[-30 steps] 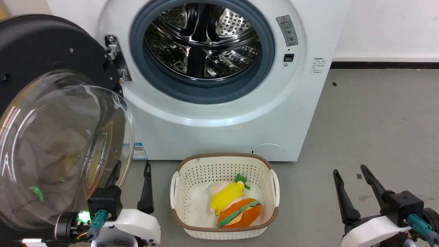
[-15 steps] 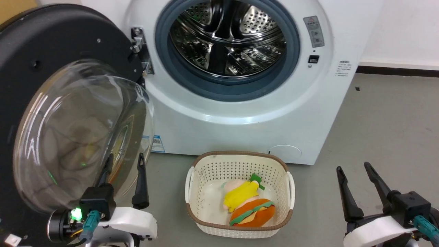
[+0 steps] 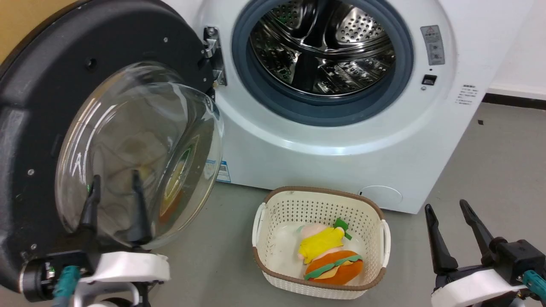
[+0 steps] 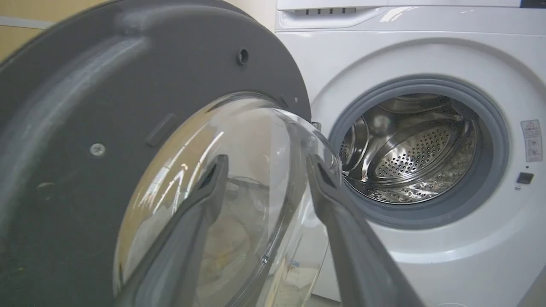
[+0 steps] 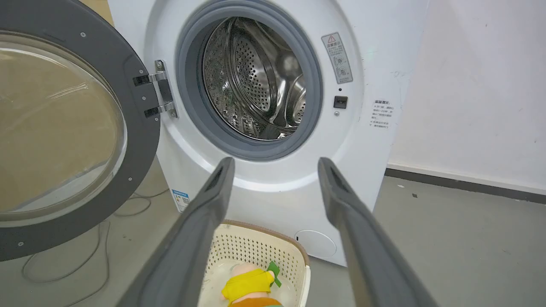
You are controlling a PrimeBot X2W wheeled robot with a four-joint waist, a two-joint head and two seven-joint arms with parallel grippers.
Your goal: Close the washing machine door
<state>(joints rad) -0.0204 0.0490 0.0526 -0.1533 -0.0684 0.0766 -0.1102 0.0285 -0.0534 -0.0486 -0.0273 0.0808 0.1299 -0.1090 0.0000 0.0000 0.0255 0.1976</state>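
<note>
Well, the large round glossy black washing machine door point(image 3: 38, 128) stands swung wide open to the left of the big white front-loading washing machine point(image 3: 341, 162), hanging from a metal hinge point(image 3: 212, 55) at the left edge of the opening. Its clear bulging glass bowl window point(image 3: 140, 149) faces out into the room, with reflections running across it. The mouth of the machine is uncovered, a grey rubber gasket point(image 3: 324, 113) ringing the perforated steel drum point(image 3: 324, 47). A small blue label sticker point(image 3: 222, 170) sits low on the front, just beside the rim of the glass, and a grey warning sticker point(image 3: 433, 44) sits to the right of the opening.

The left gripper point(image 3: 115, 177) is raised before the lower part of the glass bowl, its two long dark fingers spread apart with nothing between them. Whether they touch the glass I cannot tell. The right gripper point(image 3: 445, 206) hovers low on the right over the grey floor point(image 3: 490, 162), well apart from the door, its fingers likewise parted and holding nothing, pointing toward the machine front.

On the floor just before the machine sits a cream perforated plastic laundry basket point(image 3: 320, 209) with a brown rim. In it lie a plush doll in a yellow shirt point(image 3: 320, 243) and a plush orange hamburger point(image 3: 332, 266), touching each other
</note>
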